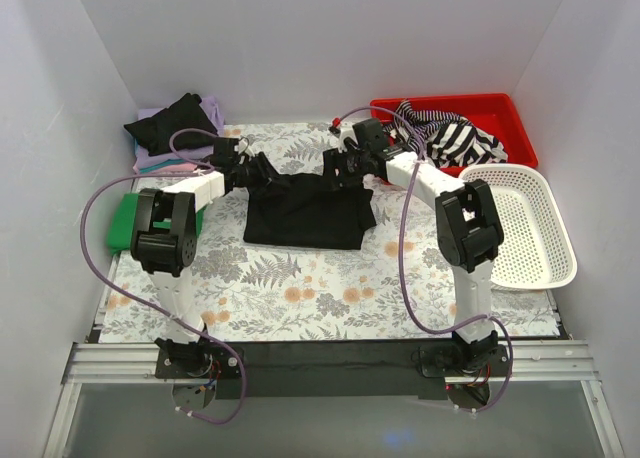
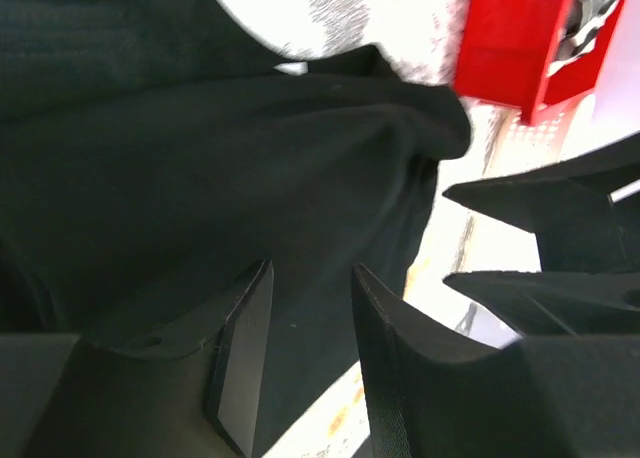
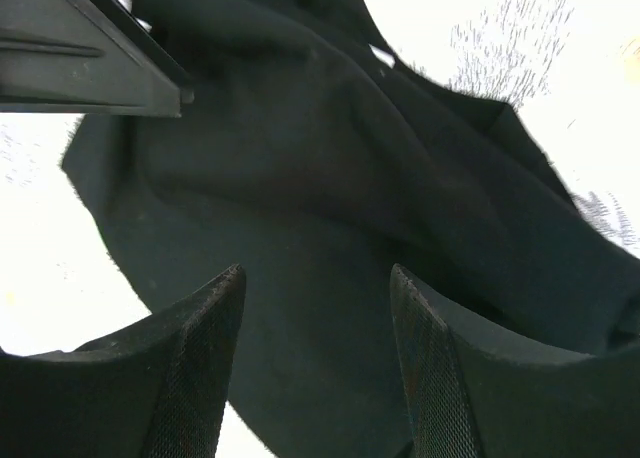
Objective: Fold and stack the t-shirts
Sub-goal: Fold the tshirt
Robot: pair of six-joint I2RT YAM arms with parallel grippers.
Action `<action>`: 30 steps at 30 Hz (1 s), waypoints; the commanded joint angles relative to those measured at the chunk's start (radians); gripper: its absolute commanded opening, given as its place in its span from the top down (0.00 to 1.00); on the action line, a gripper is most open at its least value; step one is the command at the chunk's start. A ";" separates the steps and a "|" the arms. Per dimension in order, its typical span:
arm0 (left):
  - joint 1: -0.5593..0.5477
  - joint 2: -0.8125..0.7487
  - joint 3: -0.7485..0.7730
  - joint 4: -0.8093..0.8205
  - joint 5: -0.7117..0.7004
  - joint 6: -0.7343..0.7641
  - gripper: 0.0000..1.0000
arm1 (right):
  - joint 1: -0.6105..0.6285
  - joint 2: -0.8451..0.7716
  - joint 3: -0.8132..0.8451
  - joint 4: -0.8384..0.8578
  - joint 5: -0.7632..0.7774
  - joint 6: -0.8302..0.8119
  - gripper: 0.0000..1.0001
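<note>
Reaching out over the middle of the desk (image 1: 300,298), both arms have their jaws at the far edge of the black t-shirt (image 1: 305,218). That edge is the line that matters. It runs left to right across the overhead frame, and the rest of the cloth spreads from it toward the bottom of the frame, back toward the arm bases.

The left arm (image 1: 195,188) is at the upper-left corner of the shirt and the right arm (image 1: 425,178) at the upper-right corner. Each is nearest its own end, so neither has the advantage. Both are stretched forward and angled in toward the centre, wrists tipped down at the cloth.

In the left wrist view the jaws are spread, with dark fabric showing in the gap and nothing pinched. In the right wrist view they're spread wider and hang just above rumpled black cloth.

My read is that a two-corner pinch comes next, then a pull toward the near edge to fold.

Off to the sides are a pile of shirts (image 1: 175,128) at upper left, a green shirt (image 1: 122,223) at left and a striped shirt (image 1: 450,138) in the red bin (image 1: 500,113).
</note>
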 commanded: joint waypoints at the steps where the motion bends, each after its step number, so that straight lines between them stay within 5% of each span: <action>1: -0.001 0.031 0.027 0.044 0.095 -0.013 0.65 | -0.007 0.048 0.019 -0.008 -0.029 0.002 0.35; 19: -0.001 0.264 0.243 0.138 -0.008 0.039 0.66 | -0.062 0.364 0.390 -0.098 0.141 -0.010 0.34; 30: 0.002 0.313 0.338 0.061 -0.277 0.200 0.66 | -0.102 0.418 0.466 -0.105 0.169 -0.035 0.32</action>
